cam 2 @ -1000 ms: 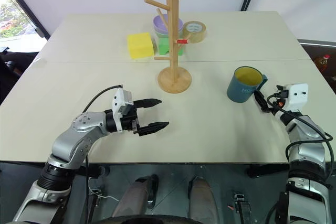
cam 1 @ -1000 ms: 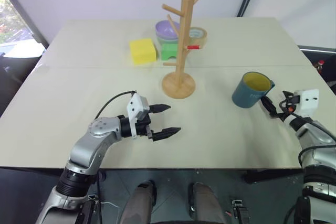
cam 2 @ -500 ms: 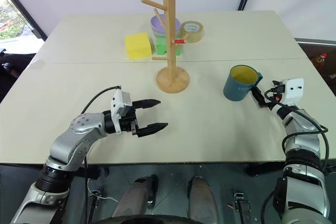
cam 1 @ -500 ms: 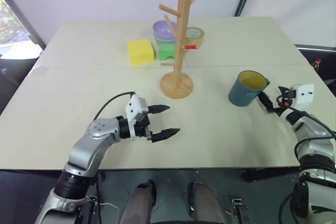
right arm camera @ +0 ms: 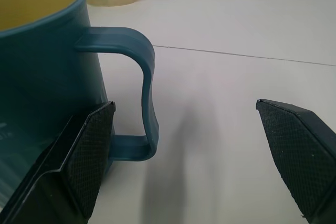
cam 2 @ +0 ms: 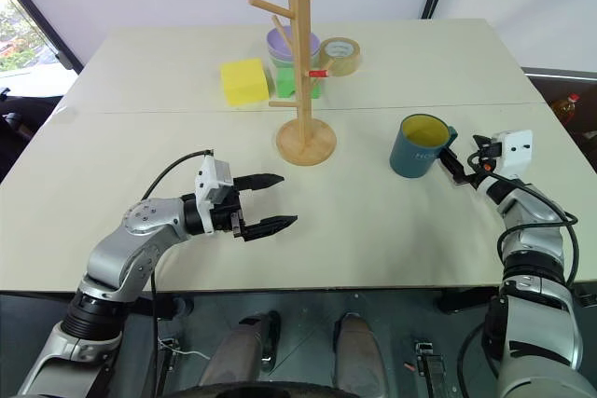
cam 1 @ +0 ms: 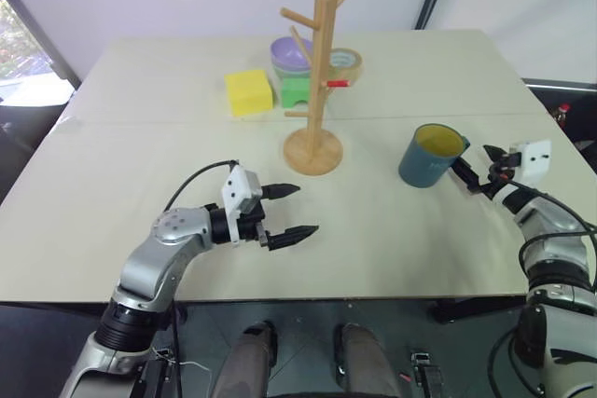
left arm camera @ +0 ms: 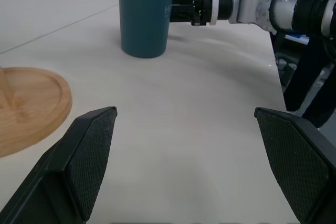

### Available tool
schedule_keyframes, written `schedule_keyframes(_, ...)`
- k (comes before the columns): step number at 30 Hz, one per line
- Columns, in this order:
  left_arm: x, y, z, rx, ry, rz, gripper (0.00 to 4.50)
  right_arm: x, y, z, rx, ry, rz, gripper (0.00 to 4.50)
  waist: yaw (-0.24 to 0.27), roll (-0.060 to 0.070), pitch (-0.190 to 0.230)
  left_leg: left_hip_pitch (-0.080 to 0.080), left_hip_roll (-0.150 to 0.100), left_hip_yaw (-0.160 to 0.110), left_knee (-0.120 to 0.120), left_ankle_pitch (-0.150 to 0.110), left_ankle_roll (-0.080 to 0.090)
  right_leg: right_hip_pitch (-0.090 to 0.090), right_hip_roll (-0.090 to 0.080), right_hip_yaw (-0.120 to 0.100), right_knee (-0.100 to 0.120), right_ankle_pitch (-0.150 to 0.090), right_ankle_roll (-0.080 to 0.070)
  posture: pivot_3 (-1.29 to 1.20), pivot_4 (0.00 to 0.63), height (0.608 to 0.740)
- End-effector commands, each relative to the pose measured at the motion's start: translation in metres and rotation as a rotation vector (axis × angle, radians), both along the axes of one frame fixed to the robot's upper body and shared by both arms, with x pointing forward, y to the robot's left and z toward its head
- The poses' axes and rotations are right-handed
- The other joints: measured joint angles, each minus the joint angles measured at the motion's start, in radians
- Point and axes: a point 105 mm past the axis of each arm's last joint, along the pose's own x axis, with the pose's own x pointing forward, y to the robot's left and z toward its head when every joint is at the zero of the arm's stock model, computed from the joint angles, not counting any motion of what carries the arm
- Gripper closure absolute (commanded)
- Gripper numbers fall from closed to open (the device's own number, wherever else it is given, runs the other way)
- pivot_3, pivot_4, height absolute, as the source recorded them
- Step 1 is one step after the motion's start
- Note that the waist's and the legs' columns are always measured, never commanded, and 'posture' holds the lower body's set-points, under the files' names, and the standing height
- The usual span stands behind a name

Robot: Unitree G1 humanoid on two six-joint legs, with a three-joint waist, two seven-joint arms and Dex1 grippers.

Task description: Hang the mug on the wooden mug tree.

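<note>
Mug (cam 1: 428, 156): upright on surface, right of wooden mug tree (cam 1: 315, 81), handle facing right gripper (cam 1: 473, 179), whose jaws gape for grasping; left gripper (cam 1: 287, 211) jaws open, idle.

A pale table (cam 1: 140, 165) with a seam across it fills mid-frame. On it: the wooden mug tree (cam 1: 314, 142) at centre, the mug (cam 1: 428, 157) right, and behind the tree a yellow block (cam 1: 248, 92), green block (cam 1: 297, 90), lavender bowl (cam 1: 289, 53), tape roll (cam 1: 347, 61)
</note>
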Motion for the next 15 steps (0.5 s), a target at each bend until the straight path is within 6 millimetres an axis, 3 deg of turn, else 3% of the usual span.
schedule_keyframes(1, 0.0005, 0.0023, 0.0125, -0.021, -0.040, 0.005, 0.00, 0.0037, -0.0030, 0.0175, -0.027, -0.048, 0.003, 0.04, 0.000, 0.000, 0.000, 0.000, 0.000, 0.000, 0.000, 0.000, 0.000, 0.000, 0.000, 0.000, 0.000, 0.000, 0.000, 0.00, 0.150, 0.740)
schedule_keyframes(2, 0.0006, 0.0025, 0.0127, -0.021, -0.041, 0.007, 0.00, 0.0042, -0.0023, 0.0174, -0.024, -0.047, 0.009, 0.04, 0.000, 0.000, 0.000, 0.000, 0.000, 0.000, 0.000, 0.000, 0.000, 0.000, 0.000, 0.000, 0.000, 0.000, 0.000, 0.00, 0.150, 0.740)
schedule_keyframes(5, 0.0007, 0.0030, 0.0132, -0.021, -0.043, 0.011, 0.00, 0.0052, -0.0009, 0.0180, -0.015, -0.048, 0.021, 0.86, 0.000, 0.000, 0.000, 0.000, 0.000, 0.000, 0.000, 0.000, 0.000, 0.000, 0.000, 0.000, 0.000, 0.000, 0.000, 0.00, 0.150, 0.740)
schedule_keyframes(12, 0.0003, 0.0043, 0.0133, -0.022, -0.044, 0.019, 0.00, 0.0031, 0.0009, 0.0207, 0.002, -0.064, 0.050, 4.45, 0.000, 0.000, 0.000, 0.000, 0.000, 0.000, 0.000, 0.000, 0.000, 0.000, 0.000, 0.000, 0.000, 0.000, 0.000, 0.00, 0.150, 0.740)
schedule_keyframes(15, 0.0005, 0.0047, 0.0132, -0.022, -0.044, 0.022, 0.00, 0.0002, -0.0014, 0.0224, 0.007, -0.079, 0.043, 4.45, 0.001, 0.000, 0.000, 0.000, 0.000, 0.000, 0.000, 0.000, 0.000, 0.000, 0.000, 0.000, 0.000, 0.000, 0.000, 0.00, 0.150, 0.740)
